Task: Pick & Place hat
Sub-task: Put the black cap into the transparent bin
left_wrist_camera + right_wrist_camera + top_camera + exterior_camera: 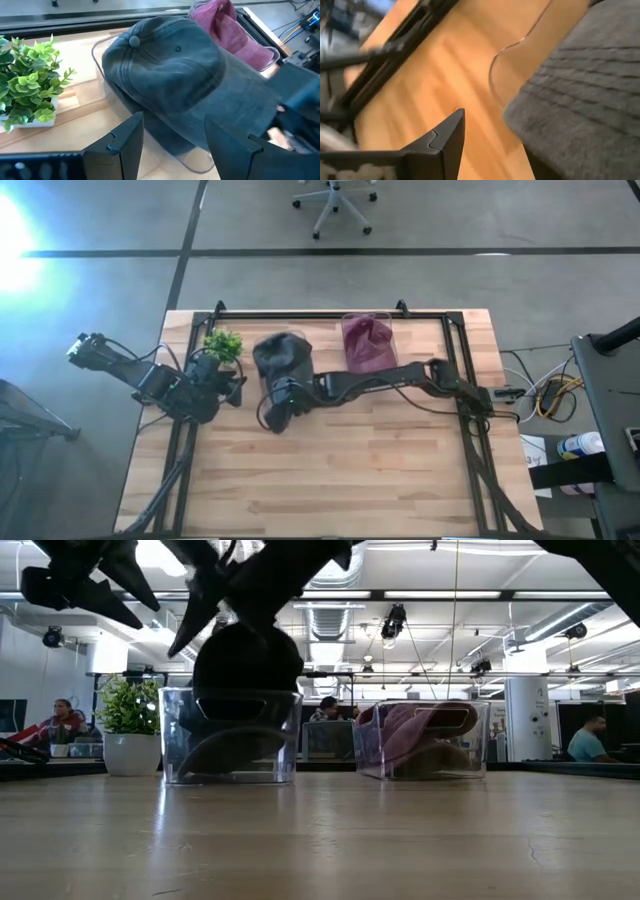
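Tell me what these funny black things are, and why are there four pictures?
They are two robot arms at a wooden table, each ending in a gripper with two fingers. One picture looks down from above, one looks across from table height, and two come from small cameras on the arms' wrists. On the table stand a little green plant and two clear boxes. One clear box has a dark grey cap sitting on it, and the other holds a pink cap. The right gripper is at the grey cap's edge; one finger shows beside the cloth, but I cannot tell if it grips. The left gripper waits open nearby, holding nothing.
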